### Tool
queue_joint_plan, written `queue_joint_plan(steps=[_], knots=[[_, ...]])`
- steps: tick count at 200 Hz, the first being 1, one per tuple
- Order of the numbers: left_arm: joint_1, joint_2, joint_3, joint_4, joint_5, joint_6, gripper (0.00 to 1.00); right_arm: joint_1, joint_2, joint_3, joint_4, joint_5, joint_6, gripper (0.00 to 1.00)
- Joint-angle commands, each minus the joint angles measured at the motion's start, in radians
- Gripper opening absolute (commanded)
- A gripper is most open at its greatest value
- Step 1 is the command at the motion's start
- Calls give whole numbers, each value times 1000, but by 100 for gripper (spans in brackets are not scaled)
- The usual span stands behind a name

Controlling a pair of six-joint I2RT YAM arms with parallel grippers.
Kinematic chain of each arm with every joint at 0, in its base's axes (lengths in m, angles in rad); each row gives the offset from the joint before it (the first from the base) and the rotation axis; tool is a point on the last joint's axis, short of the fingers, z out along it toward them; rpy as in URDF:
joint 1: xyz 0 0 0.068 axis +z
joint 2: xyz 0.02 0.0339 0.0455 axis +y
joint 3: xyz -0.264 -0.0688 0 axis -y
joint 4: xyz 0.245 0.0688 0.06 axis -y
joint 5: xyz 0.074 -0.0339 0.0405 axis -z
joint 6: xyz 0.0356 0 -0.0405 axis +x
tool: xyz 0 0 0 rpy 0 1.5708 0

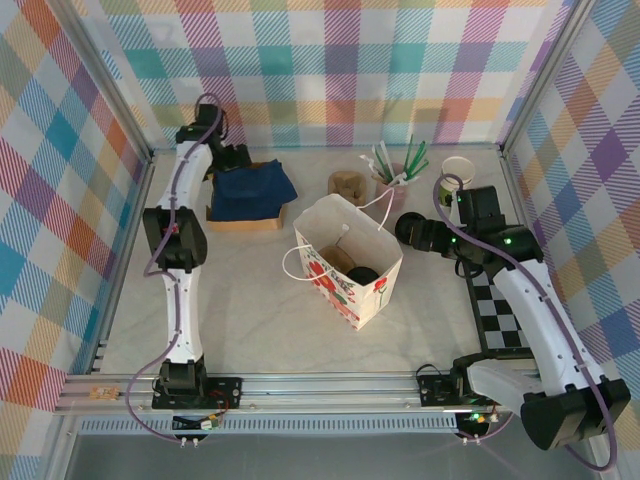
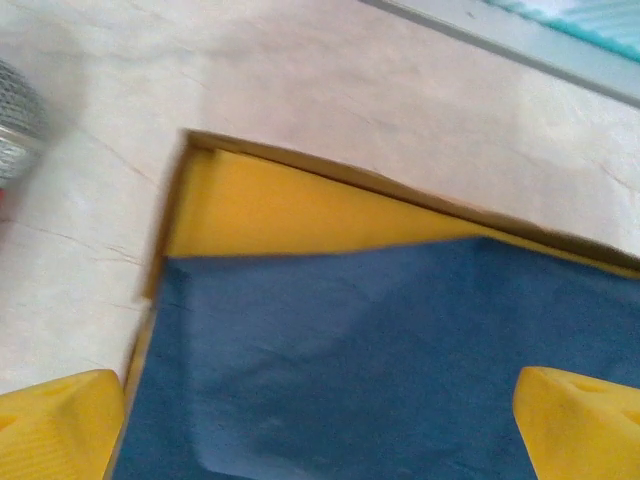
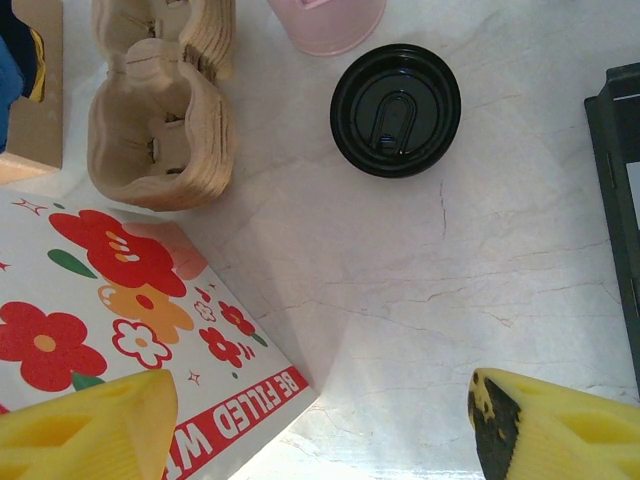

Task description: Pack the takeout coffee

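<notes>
Left tool [image 2: 320,425]: your fingers stood wide apart, nothing between them, above the blue cloth [image 2: 380,350] in the yellow-lined box [image 2: 260,205].
Right tool [image 3: 320,420]: also apart and empty, over the desk [image 3: 420,300], just beside the flowered paper bag [image 3: 110,330].
Takeout coffee [image 1: 362,275]: you saw only a black lid inside the bag, so it was probably there.
Second black lid [image 3: 396,110]: it lay on the desk beside the pink cup [image 3: 325,20].
</notes>
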Motion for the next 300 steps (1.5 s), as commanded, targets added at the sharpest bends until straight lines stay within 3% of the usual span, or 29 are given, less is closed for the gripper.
queue_joint_plan(steps=[1, 45, 80, 97, 144, 188, 242, 300], knots=[[31, 15, 29, 42, 67, 13, 99, -8, 10, 15, 26, -17, 3, 77], [52, 49, 44, 106, 121, 43, 99, -8, 14, 12, 25, -19, 4, 76], [56, 80, 69, 134, 176, 60, 89, -9, 15, 16, 22, -22, 7, 76], [57, 84, 73, 147, 172, 57, 82, -8, 17, 15, 21, -23, 8, 76], [60, 136, 139, 138, 162, 68, 80, -8, 24, 12, 25, -32, 13, 75], [70, 146, 137, 136, 181, 80, 69, -8, 31, 16, 26, -37, 14, 74], [71, 149, 128, 116, 149, 109, 68, -8, 37, 12, 36, -48, 21, 73], [73, 150, 94, 100, 120, 143, 60, -8, 35, 9, 34, -45, 19, 73]])
